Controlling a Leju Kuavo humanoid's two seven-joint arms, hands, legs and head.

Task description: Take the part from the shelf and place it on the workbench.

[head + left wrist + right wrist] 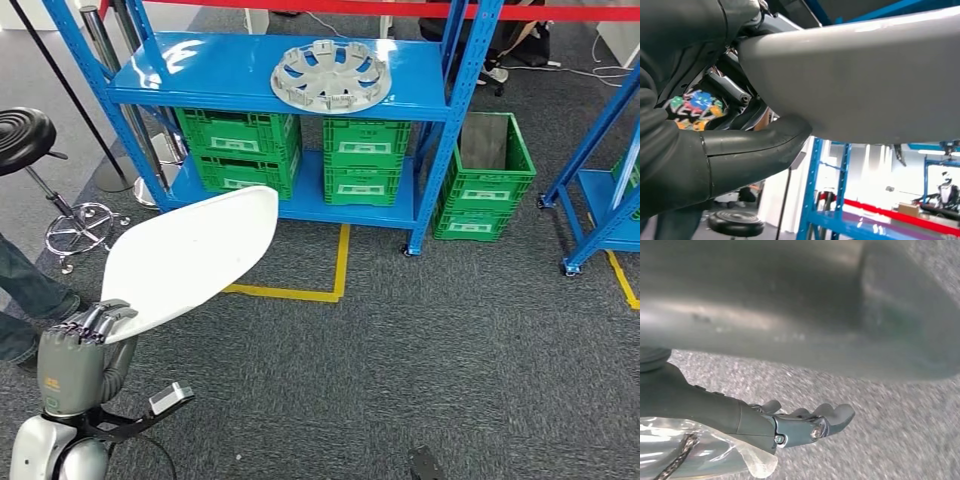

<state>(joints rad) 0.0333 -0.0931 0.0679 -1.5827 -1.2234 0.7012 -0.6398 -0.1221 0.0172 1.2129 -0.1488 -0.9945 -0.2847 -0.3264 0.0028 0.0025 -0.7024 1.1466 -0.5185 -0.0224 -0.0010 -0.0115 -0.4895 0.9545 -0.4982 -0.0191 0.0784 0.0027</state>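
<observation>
Since my left hand (83, 345) clamps only one end of the white panel (189, 255), it looks light, stiff, slippery; my right hand (806, 422) hangs open-fingered.

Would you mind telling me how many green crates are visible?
7: four on the blue shelf's lower level, left and right; two on the floor beside it; one partly hidden at the right edge.

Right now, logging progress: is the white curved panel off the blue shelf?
Off: the left hand holds the white curved panel above the carpet.
</observation>
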